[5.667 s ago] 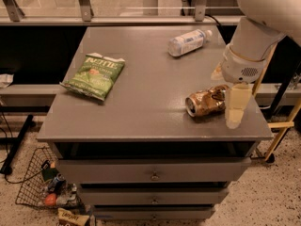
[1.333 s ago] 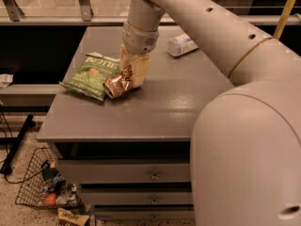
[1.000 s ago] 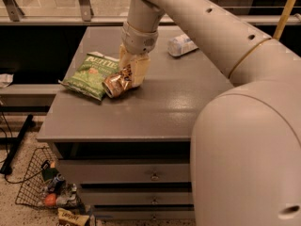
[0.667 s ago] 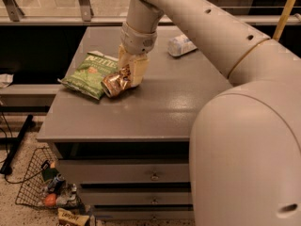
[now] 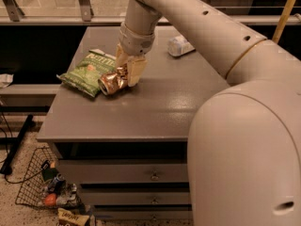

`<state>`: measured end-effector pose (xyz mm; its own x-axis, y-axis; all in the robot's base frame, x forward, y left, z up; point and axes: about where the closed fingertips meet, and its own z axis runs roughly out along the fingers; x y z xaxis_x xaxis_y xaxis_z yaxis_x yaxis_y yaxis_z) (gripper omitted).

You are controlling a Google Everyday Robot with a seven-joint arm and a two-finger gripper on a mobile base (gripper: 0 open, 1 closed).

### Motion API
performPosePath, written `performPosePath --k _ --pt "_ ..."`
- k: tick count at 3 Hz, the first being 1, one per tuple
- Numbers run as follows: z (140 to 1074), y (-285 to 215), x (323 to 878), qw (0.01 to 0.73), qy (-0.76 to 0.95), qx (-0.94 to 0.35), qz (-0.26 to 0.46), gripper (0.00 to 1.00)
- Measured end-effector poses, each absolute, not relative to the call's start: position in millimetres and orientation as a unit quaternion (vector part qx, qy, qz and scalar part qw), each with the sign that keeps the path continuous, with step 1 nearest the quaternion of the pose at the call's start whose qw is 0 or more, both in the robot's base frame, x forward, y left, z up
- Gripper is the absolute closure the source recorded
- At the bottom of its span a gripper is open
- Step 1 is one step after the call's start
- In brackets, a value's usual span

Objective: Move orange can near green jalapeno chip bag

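The orange can (image 5: 110, 83) lies on its side on the grey table, its silver top facing front-left. It touches the right edge of the green jalapeno chip bag (image 5: 87, 73), which lies flat at the table's left. My gripper (image 5: 126, 73) reaches down from the white arm, and its pale fingers (image 5: 134, 70) are on the can's rear end.
A clear plastic bottle with a white label (image 5: 180, 45) lies at the table's back right, partly hidden by my arm. The grey table (image 5: 160, 102) has drawers below. A wire basket (image 5: 44, 187) with items stands on the floor at the left.
Since 5.7 s ago my gripper has carried the can from the table's right side to the chip bag. Over the last second my gripper, the can and the bag have shifted slightly left.
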<state>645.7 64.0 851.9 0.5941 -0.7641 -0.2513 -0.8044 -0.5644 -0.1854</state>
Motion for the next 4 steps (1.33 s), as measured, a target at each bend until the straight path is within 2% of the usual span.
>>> performPosePath --k 1,3,4 --pt "850 67 648 0.144 0.445 -0.881 0.071 0.0" --pt "870 50 648 0.164 0.469 -0.866 0.056 0.0" --pt "894 1 642 0.178 0.52 -0.835 0.029 0.0"
